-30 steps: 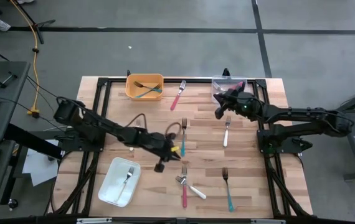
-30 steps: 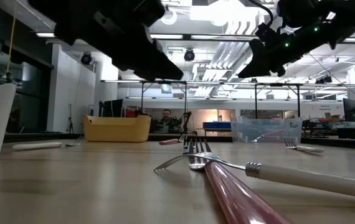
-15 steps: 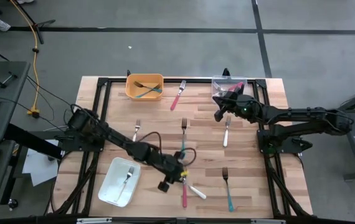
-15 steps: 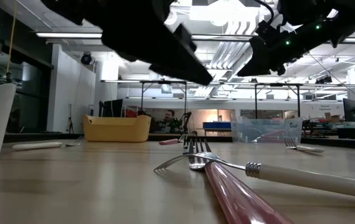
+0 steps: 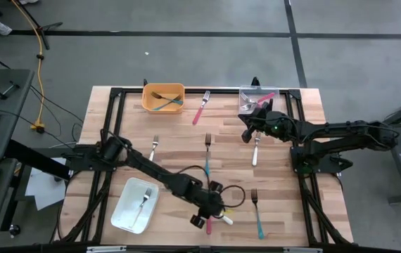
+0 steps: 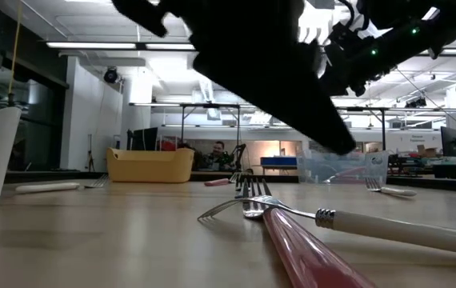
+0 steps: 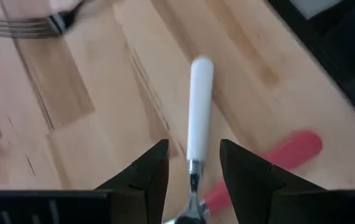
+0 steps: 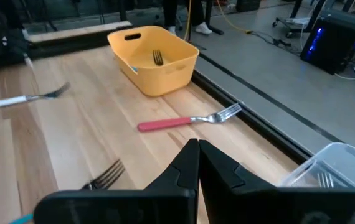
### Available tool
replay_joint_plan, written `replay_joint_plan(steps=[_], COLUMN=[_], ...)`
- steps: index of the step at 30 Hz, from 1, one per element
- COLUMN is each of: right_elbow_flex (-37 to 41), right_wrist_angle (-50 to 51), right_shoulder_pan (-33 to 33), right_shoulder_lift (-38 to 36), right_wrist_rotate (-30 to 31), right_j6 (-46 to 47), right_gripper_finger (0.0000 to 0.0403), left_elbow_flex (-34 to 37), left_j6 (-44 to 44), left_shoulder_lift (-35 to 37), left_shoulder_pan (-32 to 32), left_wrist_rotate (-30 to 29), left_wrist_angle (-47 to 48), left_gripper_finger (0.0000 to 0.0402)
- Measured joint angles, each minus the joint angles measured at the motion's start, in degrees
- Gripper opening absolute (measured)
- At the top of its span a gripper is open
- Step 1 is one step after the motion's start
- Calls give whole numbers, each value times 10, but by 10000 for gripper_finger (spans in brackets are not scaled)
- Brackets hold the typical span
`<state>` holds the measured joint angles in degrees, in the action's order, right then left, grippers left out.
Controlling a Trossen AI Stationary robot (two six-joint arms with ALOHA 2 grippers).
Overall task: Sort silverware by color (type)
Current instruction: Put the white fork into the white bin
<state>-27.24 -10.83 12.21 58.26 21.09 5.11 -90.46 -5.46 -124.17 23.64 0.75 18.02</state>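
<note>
A white-handled fork lies across a red-handled fork near the table's front edge. My left gripper hangs open over them, one finger on each side of the white fork's neck, touching nothing. In the high view it is my left gripper above the crossed pair. My right gripper is shut and empty, held above the table near the head of a white fork. Loose silverware also lies flat on the table: two teal forks, two white forks and a red fork.
A yellow bin with forks stands at the far left, a clear bin at the far right. A white tray at the near left holds one white fork. A black frame rims the table.
My left gripper has travelled toward the table's near right, from beside the middle teal fork to over the crossed white and red forks, and has come lower. The forks lie where they were.
</note>
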Motion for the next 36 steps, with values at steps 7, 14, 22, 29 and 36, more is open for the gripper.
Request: replay_joint_plan(steps=[7, 14, 22, 29, 36], right_elbow_flex=[0, 0, 0, 0, 0], right_wrist_angle=[8, 3, -1, -1, 0], right_shoulder_pan=[0, 0, 0, 0, 0], right_shoulder_lift=[6, 11, 12, 12, 12], right_wrist_rotate=[12, 13, 13, 13, 13], right_j6=[-1, -2, -3, -6, -11], right_gripper_finger=[3, 3, 3, 3, 3], left_elbow_flex=[-59, -61, -62, -62, -61], left_j6=[-35, -38, -47, -58, -77], left_shoulder_lift=[-37, -50, -61, -68, -70], left_shoulder_pan=[-6, -13, -25, -28, -29], left_wrist_rotate=[18, 48, 50, 39, 14], left_wrist_angle=[56, 56, 47, 50, 66], left_gripper_finger=[136, 134, 131, 131, 131])
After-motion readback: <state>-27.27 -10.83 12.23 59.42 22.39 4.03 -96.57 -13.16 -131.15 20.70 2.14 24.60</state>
